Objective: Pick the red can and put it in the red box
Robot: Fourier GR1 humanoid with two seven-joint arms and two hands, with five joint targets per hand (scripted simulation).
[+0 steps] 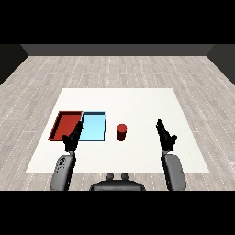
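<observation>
While both of our arms reached in from the near edge of the flat white table (pixel 137 101), the small red cylindrical can (pixel 121 132) stood upright on the bare tabletop, roughly midway between our two hands and touched by neither. Our right hand (pixel 166 137) hovered to the right of the can, well apart from it, with a clear strip of white surface between them. Its black fingers were straight and pointed away from us across the table, held close together, and they enclosed nothing. Our left hand (pixel 72 139) sat on the opposite side, farther from the can than the right one was. Its fingers were likewise straight and relaxed, aimed forward, and it carried nothing.

We saw the shallow red rectangular tray (pixel 62 126) lying at the left of the table, with the shallow light blue rectangular tray (pixel 95 126) just beside it on the right, their long sides touching or nearly so. Our left hand overlapped the near edge where the two trays met. The can stood just to the right of the light blue tray, outside both trays, so the blue tray lay between it and the red tray. Around the table spread a grey wood-plank floor (pixel 114 69).
</observation>
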